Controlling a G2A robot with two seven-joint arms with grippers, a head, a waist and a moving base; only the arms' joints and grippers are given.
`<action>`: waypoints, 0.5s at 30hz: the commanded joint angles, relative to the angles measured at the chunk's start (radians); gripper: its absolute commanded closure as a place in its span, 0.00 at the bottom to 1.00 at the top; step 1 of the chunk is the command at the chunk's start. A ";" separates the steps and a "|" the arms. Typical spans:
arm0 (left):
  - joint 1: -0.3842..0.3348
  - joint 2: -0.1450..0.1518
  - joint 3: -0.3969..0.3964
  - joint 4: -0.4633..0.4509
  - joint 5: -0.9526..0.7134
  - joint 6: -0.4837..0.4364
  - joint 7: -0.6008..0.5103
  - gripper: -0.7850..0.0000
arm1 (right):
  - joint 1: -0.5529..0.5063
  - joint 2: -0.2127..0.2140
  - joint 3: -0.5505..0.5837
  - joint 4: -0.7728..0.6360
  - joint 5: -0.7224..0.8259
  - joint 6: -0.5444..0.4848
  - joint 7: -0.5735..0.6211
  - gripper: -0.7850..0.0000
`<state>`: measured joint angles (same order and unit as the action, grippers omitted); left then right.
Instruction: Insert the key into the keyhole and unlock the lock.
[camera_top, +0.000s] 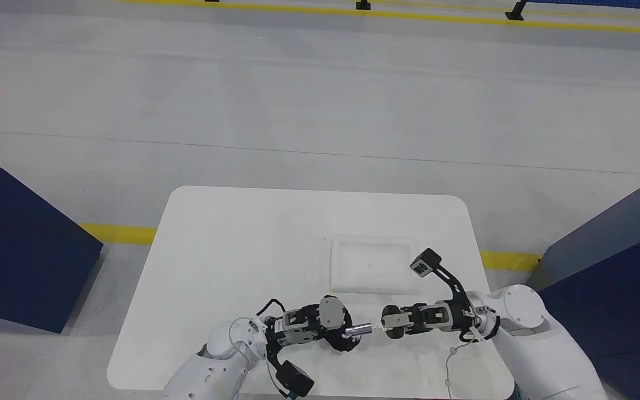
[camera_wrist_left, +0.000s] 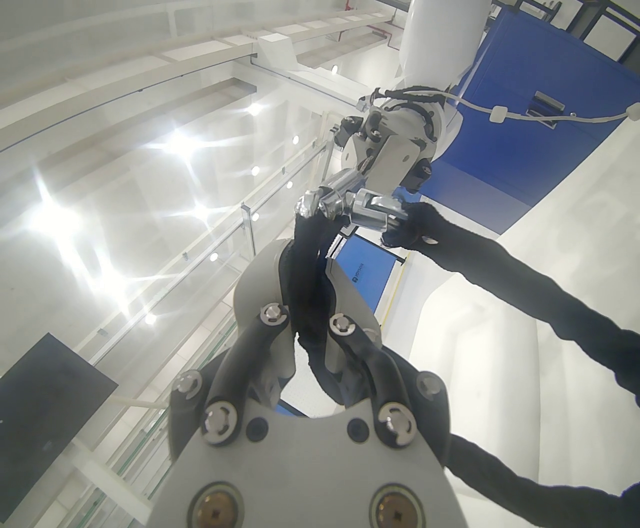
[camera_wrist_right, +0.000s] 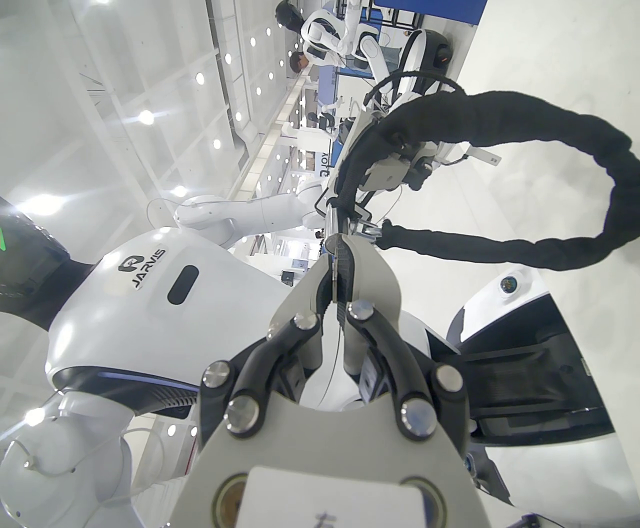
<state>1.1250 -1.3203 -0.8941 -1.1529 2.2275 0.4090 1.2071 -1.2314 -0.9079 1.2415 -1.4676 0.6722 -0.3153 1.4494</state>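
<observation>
Key (camera_wrist_right: 334, 272) is clamped flat betw. the right gripper's (camera_wrist_right: 341, 255) closed fingers, above the white table's (camera_top: 250, 260) near edge. Its long axis runs sideways along that edge, tip toward the robot's left, meeting the chrome lock (camera_wrist_left: 345, 200); can't tell if it's inside. Left gripper (camera_wrist_left: 306, 262) pinches shut on the lock's black-sleeved cable. Farther: shallow white tray (camera_top: 372, 262), grey floor w/ yellow line (camera_top: 120, 234), blue partitions (camera_top: 30, 260).

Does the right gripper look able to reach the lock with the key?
Likely yes: the right gripper, shut on the key, sits at the cable lock held by the left gripper, nothing between.
</observation>
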 joint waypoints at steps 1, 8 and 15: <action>0.001 0.001 -0.001 -0.001 0.002 0.003 -0.002 1.00 | -0.002 0.000 -0.002 -0.002 -0.005 0.005 -0.002 1.00; 0.002 0.003 -0.004 -0.003 0.024 0.018 -0.024 1.00 | -0.007 -0.002 -0.004 -0.003 -0.004 0.029 -0.015 1.00; 0.006 0.007 -0.008 -0.010 0.055 0.029 -0.063 1.00 | -0.009 -0.002 -0.004 -0.007 -0.020 0.043 -0.023 1.00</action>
<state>1.1302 -1.3135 -0.9019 -1.1614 2.2811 0.4385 1.1467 -1.2400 -0.9097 1.2380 -1.4740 0.6548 -0.2738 1.4283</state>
